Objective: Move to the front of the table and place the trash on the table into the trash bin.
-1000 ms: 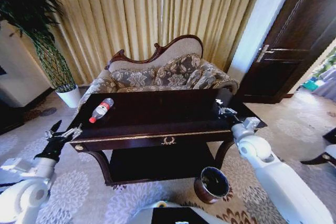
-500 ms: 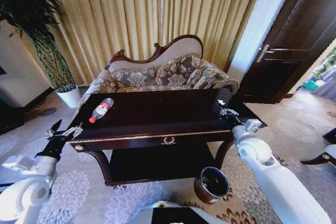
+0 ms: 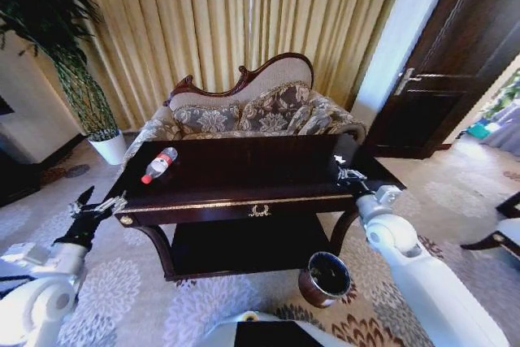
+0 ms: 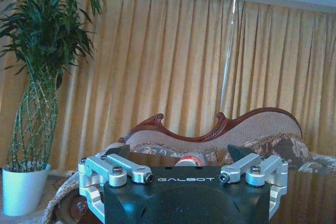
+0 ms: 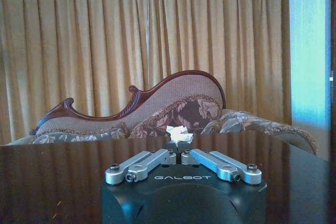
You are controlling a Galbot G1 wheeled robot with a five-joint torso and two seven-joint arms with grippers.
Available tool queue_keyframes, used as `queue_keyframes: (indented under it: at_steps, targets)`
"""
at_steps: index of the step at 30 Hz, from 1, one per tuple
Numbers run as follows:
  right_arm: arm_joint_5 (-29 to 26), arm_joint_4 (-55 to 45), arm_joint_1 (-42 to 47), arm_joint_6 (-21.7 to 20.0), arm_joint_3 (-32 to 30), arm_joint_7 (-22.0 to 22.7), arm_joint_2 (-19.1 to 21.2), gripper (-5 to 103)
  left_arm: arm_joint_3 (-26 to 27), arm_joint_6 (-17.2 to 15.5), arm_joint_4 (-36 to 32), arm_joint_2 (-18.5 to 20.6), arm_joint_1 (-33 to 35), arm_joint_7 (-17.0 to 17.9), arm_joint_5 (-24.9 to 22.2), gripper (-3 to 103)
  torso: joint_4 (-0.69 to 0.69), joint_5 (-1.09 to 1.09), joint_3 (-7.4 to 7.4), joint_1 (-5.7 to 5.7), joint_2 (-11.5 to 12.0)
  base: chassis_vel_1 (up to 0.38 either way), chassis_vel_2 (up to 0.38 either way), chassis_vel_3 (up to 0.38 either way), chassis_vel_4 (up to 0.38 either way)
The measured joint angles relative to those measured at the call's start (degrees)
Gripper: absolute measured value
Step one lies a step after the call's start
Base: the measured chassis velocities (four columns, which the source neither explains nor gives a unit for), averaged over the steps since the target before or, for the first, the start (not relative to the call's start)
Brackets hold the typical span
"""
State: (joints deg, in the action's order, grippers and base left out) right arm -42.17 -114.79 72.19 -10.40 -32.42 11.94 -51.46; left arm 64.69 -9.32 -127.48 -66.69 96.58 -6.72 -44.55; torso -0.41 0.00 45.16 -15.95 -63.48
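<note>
**A:** Left end effector (image 3: 101,199) first. Where?

**B:** Hovering above the carpet (image 3: 154,302), just off the table's (image 3: 244,178) front left corner. Fingers (image 3: 82,197) spread wide, gripping nothing.

**A:** And behind it?

**B:** White plant pot (image 3: 108,149) on the floor, near the gold curtains (image 3: 227,30). Well apart from the table.

**A:** Next to the right, on the table top?

**B:** Clear plastic bottle (image 3: 158,165) with a red label, lying on its side near the left rear corner. Red cap pointing toward the table's left edge. Seen from the left wrist too, cap end showing between the spread fingers, farther off.

**A:** Behind the table?

**B:** Carved-back floral sofa (image 3: 260,111), close against the far edge.

**A:** Trash bin?

**B:** Round reddish-brown trash bin (image 3: 323,279) standing upright on the carpet, below the front right part of the table, beside the curved leg. Dark inside.

**A:** Right end effector (image 3: 345,170)?

**B:** Held low over the table's right end, arm reaching in from the front right. Fingers pressed together, per the right wrist view.

**A:** Anything at the tips?

**B:** Crumpled white paper bit (image 5: 179,132), held between the closed fingertips above the glossy top.

**A:** Farthest right?

**B:** Dark wooden door (image 3: 455,62), well apart from the table.
</note>
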Motion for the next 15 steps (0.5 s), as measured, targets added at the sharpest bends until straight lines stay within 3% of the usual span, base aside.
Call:
queue_keyframes:
  at_steps: [15]
  targets:
    - [1.2,0.3,0.1,0.0,1.5,0.0,-0.6,0,0.2,0.2,0.0,-0.5,0.3,-0.1,0.0,100,0.01,0.0,0.0,0.0,0.0,0.127,-0.117,-0.124,0.114]
